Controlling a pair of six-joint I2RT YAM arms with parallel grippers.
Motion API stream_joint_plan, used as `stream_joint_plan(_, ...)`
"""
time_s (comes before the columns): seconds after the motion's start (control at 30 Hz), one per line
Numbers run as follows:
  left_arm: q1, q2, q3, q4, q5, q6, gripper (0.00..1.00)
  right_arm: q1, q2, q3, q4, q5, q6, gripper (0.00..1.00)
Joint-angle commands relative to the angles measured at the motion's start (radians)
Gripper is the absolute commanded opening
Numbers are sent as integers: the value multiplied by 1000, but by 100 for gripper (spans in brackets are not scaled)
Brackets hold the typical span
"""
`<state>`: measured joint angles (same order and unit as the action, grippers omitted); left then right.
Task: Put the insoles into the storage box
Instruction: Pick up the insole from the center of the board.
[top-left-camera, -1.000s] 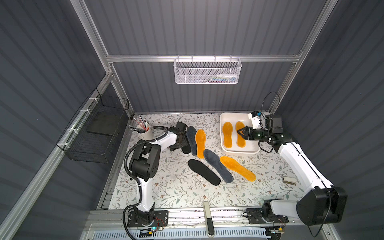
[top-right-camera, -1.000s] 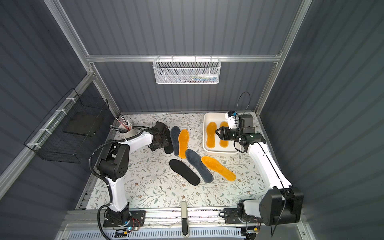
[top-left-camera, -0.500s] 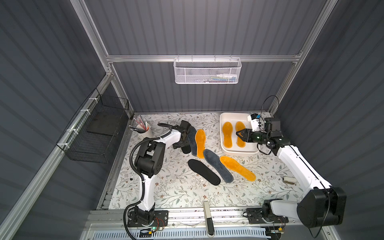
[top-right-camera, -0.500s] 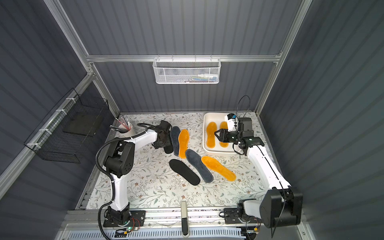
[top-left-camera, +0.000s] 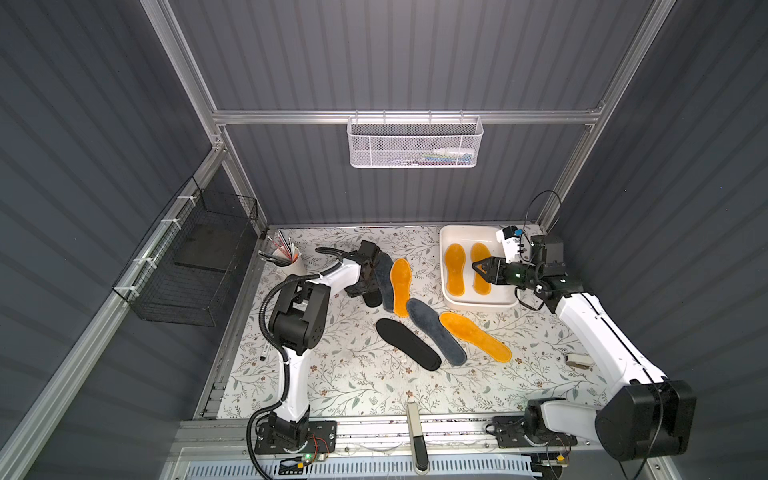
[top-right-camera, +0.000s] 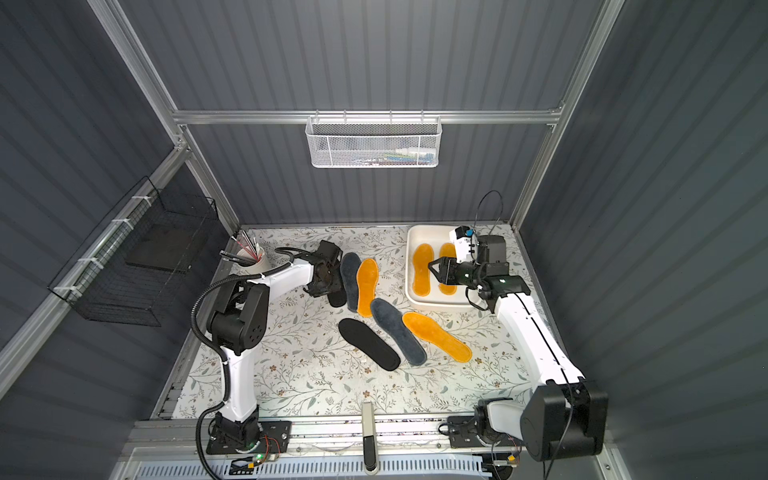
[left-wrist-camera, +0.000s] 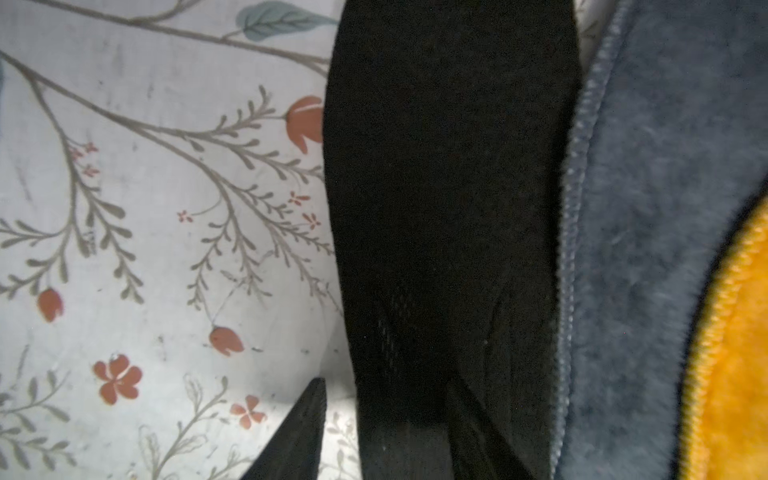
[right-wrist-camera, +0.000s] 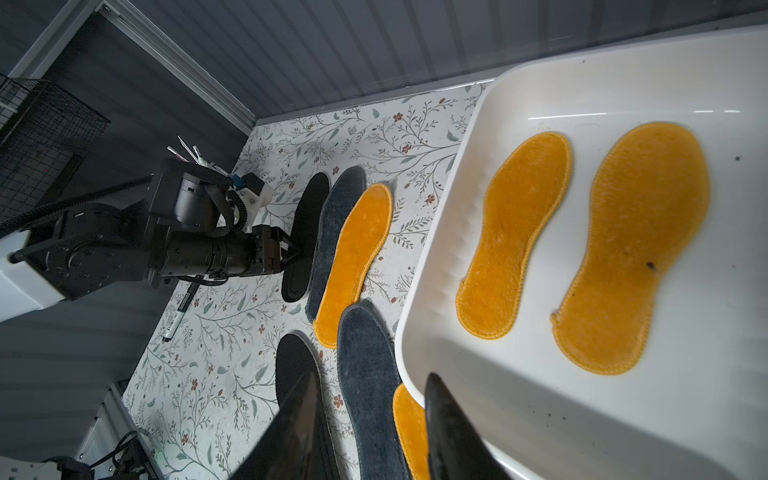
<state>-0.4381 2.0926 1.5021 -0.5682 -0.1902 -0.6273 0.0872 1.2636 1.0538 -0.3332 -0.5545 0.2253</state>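
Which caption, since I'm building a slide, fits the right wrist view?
Two orange insoles lie side by side in the white storage box; six more lie on the floral table.

Two orange insoles (top-left-camera: 455, 269) lie side by side in the white box (top-left-camera: 478, 304). The right gripper (top-left-camera: 478, 266) hangs over them, jaws parted. Across the floral mat (top-left-camera: 353, 374), the left gripper (top-left-camera: 362, 287) is down at a black insole (top-left-camera: 372, 299), which lies beside a grey insole (top-left-camera: 384, 278) and a third orange insole (top-left-camera: 402, 286). Nearer the front fan out another black (top-left-camera: 408, 343), another grey (top-left-camera: 435, 332), another orange (top-left-camera: 474, 341).
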Motion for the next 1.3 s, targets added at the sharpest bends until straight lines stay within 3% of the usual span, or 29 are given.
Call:
stream_joint_plan(0.0, -2, 42, -54, -38, 26, 12, 42, 5, -13, -16, 16, -13, 5, 44)
stream_joint_plan(0.33, 2, 28, -76, -26, 31, 19, 29, 5, -22, -17, 16, -18, 10, 44)
stream_joint_plan(0.37, 4, 21, -80, -21, 31, 21, 24, 5, -20, -17, 14, -23, 8, 44)
stream_joint_plan(0.43, 5, 3, -80, -27, 22, 19, 0, 5, -13, -20, 8, -40, 6, 43)
stream_joint_plan(0.63, 6, -69, -170, -23, -28, 18, 0, 8, 1, -54, 25, -66, 22, 43)
stream_joint_plan(1.0, 7, -187, -201, -2, -82, 32, 0, 13, 1, -57, 6, -121, 31, 43)
stream_joint_plan(1.13, 7, -280, -243, 106, -42, 55, 0, 14, -9, -53, 9, -157, 46, 43)
stream_joint_plan(1.27, -3, -389, -352, 324, 31, 57, 0, 19, -9, -45, 17, -217, 69, 42)
